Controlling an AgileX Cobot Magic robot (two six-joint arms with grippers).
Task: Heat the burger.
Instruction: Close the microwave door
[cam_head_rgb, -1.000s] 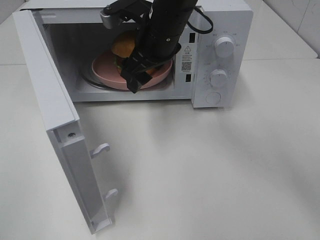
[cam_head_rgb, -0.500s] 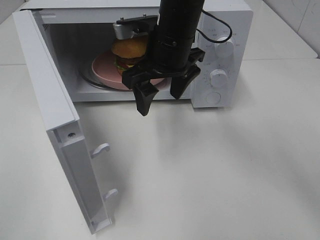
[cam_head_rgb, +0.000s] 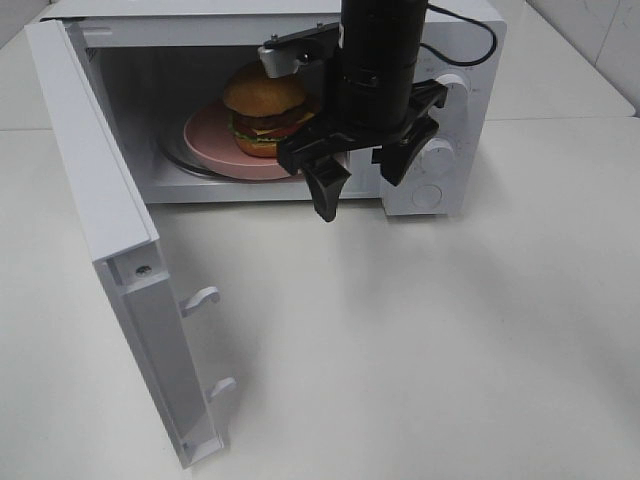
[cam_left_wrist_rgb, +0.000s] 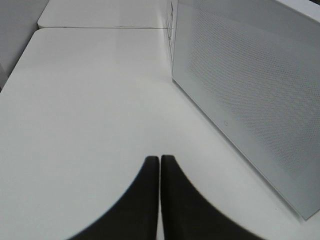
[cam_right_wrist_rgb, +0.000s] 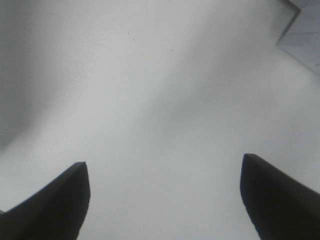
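Right arm (cam_head_rgb: 378, 60) is presenting as a glossy black cylinder, carrying a silver-grey camera block (cam_head_rgb: 297, 48) and a thin black cable (cam_head_rgb: 492, 42). Right gripper (cam_head_rgb: 359, 197) and left gripper (cam_left_wrist_rgb: 160, 161) are showing black, curved, tapering fingers.

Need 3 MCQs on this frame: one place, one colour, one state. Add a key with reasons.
1. Where is the burger?
A. on the plate in the microwave
B. on top of the microwave
C. beside the microwave

2. What colour is the plate?
A. white
B. pink
C. blue

3. What state is the right gripper in?
A. shut on the burger
B. shut, empty
C. open, empty

Key:
1 A: the high view shows it sitting on the plate inside the cavity, door open.
2 B: the rim around the burger is pink.
3 C: the jaws stand wide apart in front of the microwave, with nothing between them.
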